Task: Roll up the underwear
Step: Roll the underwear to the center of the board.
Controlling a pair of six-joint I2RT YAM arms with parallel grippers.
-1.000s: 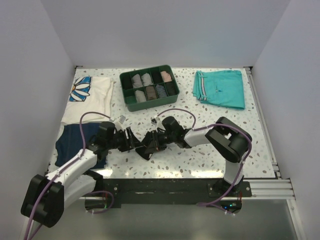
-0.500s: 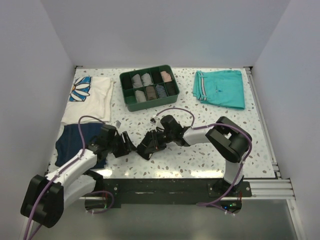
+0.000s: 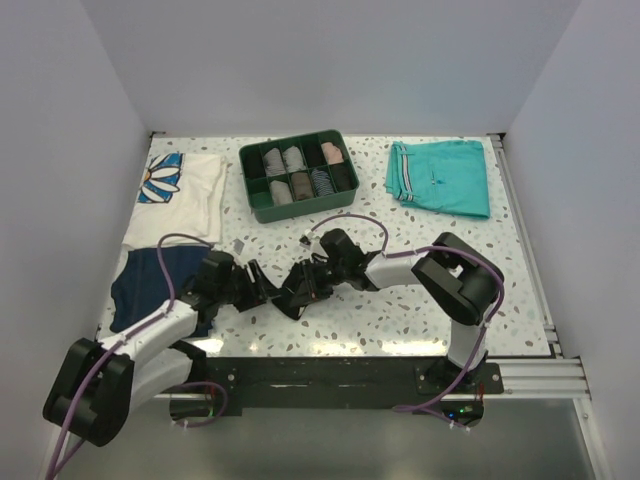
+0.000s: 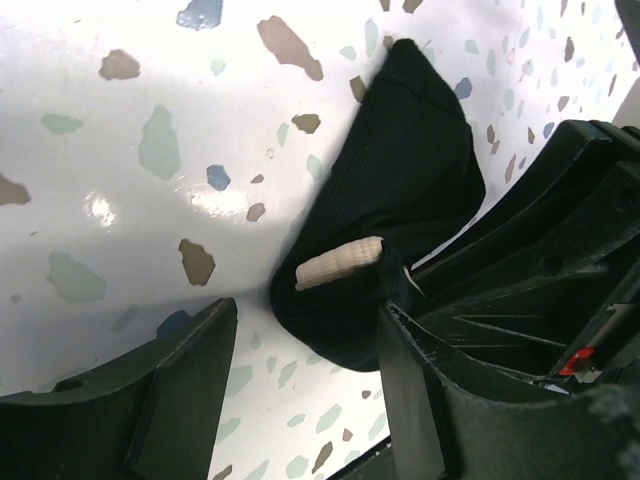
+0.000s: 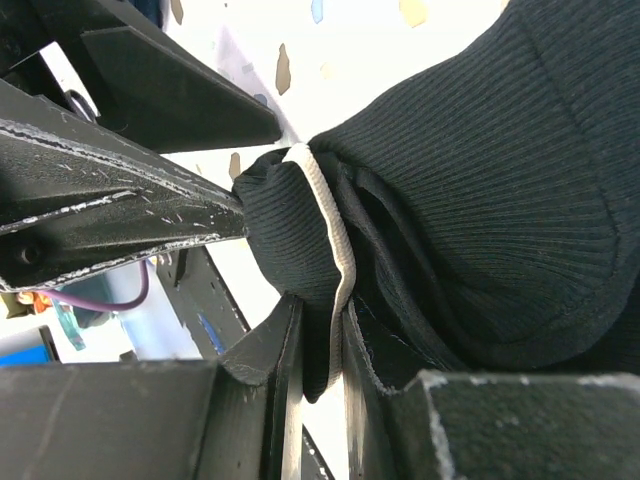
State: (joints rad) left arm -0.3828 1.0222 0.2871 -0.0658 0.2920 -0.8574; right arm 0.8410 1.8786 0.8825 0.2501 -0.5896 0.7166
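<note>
The underwear (image 4: 400, 190) is a small black ribbed bundle with a beige strip (image 4: 340, 262) showing at its near end. It lies on the speckled table in front of the arms (image 3: 292, 300). My right gripper (image 5: 320, 345) is shut on a black fold with a pale edge (image 5: 335, 240), and the bulk of the bundle (image 5: 510, 190) bulges beyond the jaws. My left gripper (image 4: 300, 400) is open. Its right finger (image 4: 410, 390) touches the bundle's near end and its left finger (image 4: 185, 385) stands apart over bare table. In the top view the two grippers (image 3: 262, 285) (image 3: 305, 285) meet tip to tip.
A green divided tray (image 3: 252, 206) with several small rolls stands at the back centre. Teal shorts (image 3: 440, 178) lie back right. A white shirt with a daisy print (image 3: 180, 185) lies back left. A navy folded garment (image 3: 150, 280) lies under my left arm.
My left gripper drew back to the left from the bundle, then came back to its end. The right gripper kept its hold and stayed still.
</note>
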